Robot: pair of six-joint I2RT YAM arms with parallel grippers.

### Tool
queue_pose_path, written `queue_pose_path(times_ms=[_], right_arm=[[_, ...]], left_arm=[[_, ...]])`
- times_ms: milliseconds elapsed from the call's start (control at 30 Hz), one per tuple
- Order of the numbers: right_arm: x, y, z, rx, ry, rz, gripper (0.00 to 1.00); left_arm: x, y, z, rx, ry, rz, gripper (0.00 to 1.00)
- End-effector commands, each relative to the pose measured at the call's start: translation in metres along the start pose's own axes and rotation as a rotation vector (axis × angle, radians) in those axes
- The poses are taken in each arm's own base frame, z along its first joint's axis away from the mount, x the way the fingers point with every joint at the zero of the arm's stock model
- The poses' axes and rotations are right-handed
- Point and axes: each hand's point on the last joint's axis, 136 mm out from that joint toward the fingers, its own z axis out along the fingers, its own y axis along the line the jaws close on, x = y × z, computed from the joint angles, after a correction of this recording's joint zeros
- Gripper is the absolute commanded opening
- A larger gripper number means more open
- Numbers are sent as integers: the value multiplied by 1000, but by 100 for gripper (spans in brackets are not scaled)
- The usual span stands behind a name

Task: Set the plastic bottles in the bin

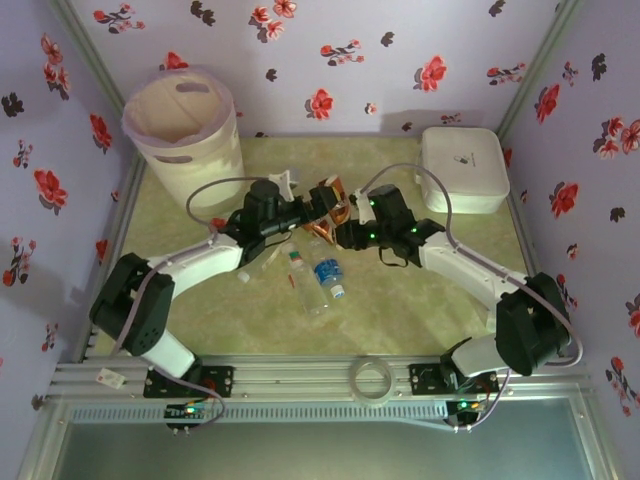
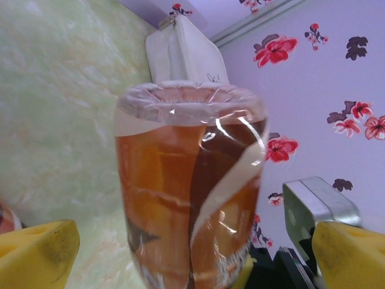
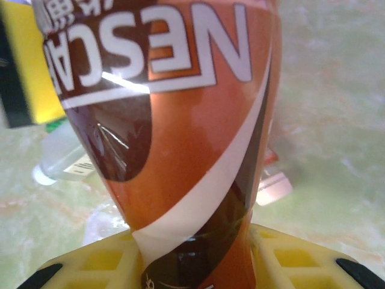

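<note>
At the table's [image 1: 440, 310] far left corner stands the bin [image 1: 185, 130], with bare surface in front of it. Mid-table, the right gripper [image 3: 192, 265] is clamped on the orange-brown bottle [image 3: 192, 150]. The left wrist view shows the left gripper [image 2: 192, 253] spread wide on either side of its clear base. Loose bottles [image 1: 325, 275] lie nearer the arm bases.

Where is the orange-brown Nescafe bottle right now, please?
The orange-brown bottle is mid-table in the top view, pinched by the right gripper with the open left gripper around it, just beyond the clear bottles.
</note>
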Motion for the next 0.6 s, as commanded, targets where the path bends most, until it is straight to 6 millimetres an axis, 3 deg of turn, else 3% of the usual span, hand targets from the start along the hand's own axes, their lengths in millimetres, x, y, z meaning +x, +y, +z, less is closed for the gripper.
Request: queue_pose_path(times_ms=[0,333,500,567], right_arm=[[-6,22,-1,-94,-31,-41,39],[-5,23,2,-100,-31,-42,41],[-6,23,1,-99,-35,-45,49],[-5,23,-1,-92,-36,-51,58]], left_arm=[[-1,-11,11,54,2,-26,97],[-1,-12,18,83,-6,-59,71],[-3,-10,19,84,-15,-65,63],[-6,-8,18,84,-24,-70,62]])
